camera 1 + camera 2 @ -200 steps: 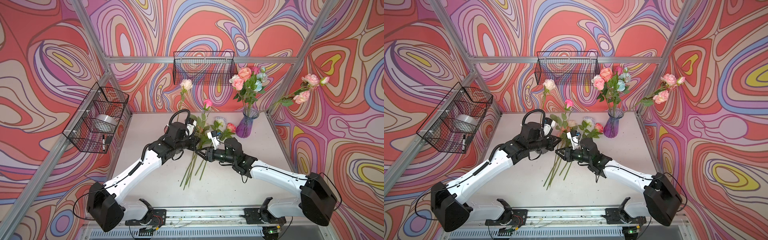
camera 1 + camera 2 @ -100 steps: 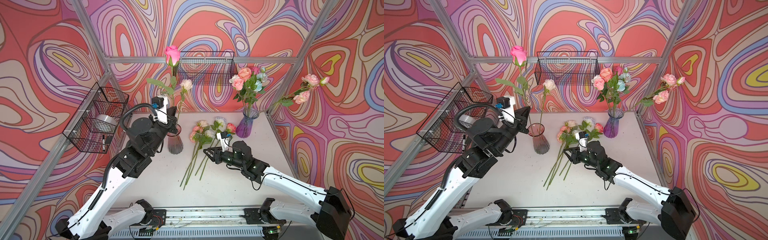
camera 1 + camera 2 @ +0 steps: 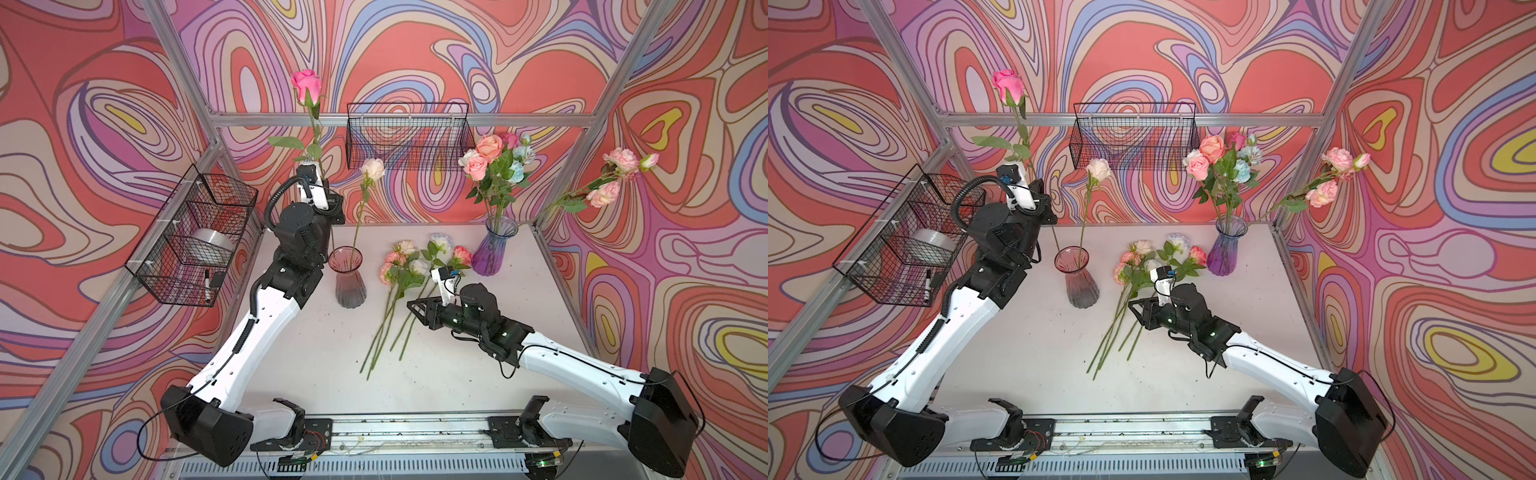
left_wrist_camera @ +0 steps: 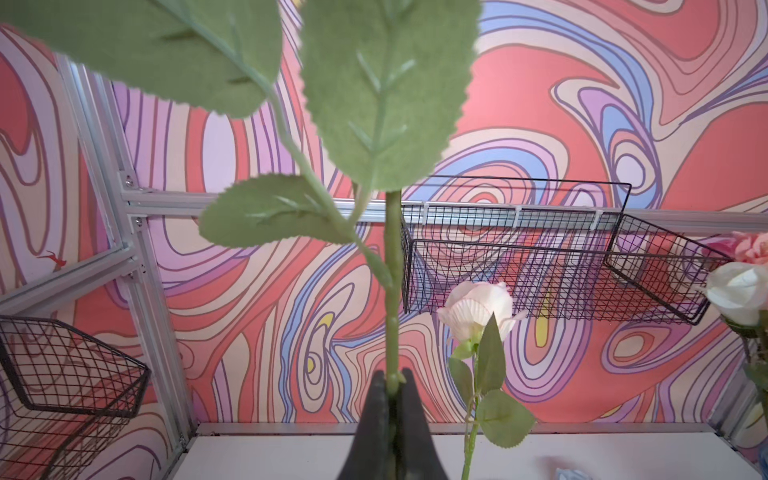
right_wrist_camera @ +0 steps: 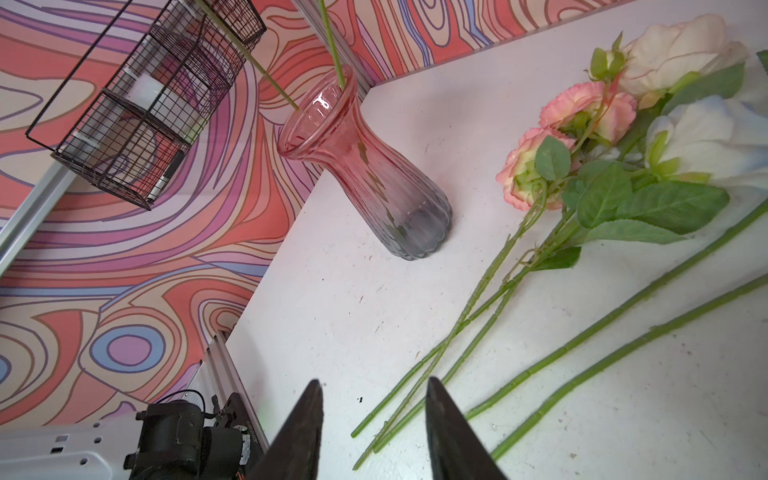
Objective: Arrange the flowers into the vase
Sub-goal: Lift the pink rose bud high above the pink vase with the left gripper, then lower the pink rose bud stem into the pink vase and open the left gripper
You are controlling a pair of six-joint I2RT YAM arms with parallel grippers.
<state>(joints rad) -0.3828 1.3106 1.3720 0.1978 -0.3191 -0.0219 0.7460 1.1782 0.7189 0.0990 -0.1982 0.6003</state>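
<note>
Swirling coral, lilac and blue walls [image 3: 415, 50] close in a white tabletop [image 3: 316, 345], with a wire basket [image 3: 409, 137] hung on the back wall and a second basket [image 3: 195, 237] on the left one.

A pink vase [image 3: 347, 277] stands upright left of the middle, with a single cream rose [image 3: 372, 168] rising from its mouth. Beside it the left tool [image 4: 392, 376] points about level toward the back wall with its jaws pressed tight on the green stem of a tall pink rose [image 3: 306, 83], whose bloom stands high above the arm. The lower end of that stem slants down to the rim of the pink vase; from here I cannot tell whether it is inside.

To the right of the pink vase the loose flowers [image 3: 409, 266] lie flat on the tabletop, their pink, cream and pale blue blooms toward the back wall and their stems fanned toward the front.

The right tool [image 5: 374, 381] hangs low just beside those stems, aimed toward the left, its jaws partly apart and holding nothing.

At the back right a purple vase [image 3: 494, 249] holds a full bunch [image 3: 494, 162] of roses.
</note>
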